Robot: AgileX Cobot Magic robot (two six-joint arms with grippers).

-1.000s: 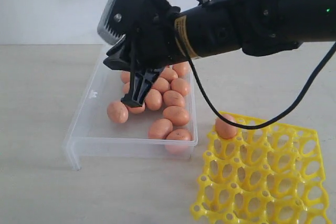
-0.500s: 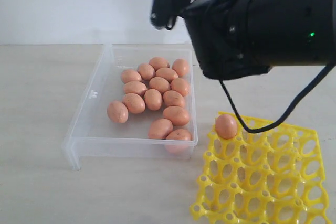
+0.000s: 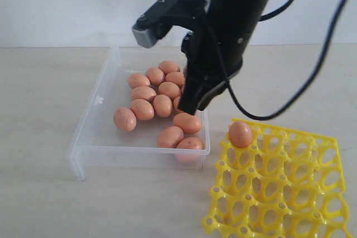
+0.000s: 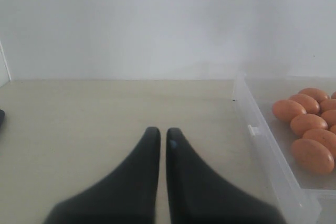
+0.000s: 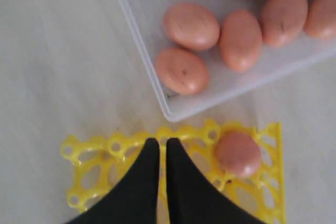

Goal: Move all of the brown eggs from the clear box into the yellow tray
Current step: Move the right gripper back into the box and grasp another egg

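Eggs [image 3: 142, 109] in the clear box [image 3: 92, 137] lie just left of the right claw [image 5: 159, 142] (pinched together, empty). The nearest egg's long axis runs left-right.

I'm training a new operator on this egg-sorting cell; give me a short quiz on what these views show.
1. How many smooth orange-brown oval eggs sit in the bright yellow plastic lattice tray?
2. True or false: the right gripper is holding an egg.
3. The other eggs lie in: A the shallow transparent plastic box; B a second tray; C the right gripper.
Key: 1. One. 2. False; it is shut and empty. 3. A.
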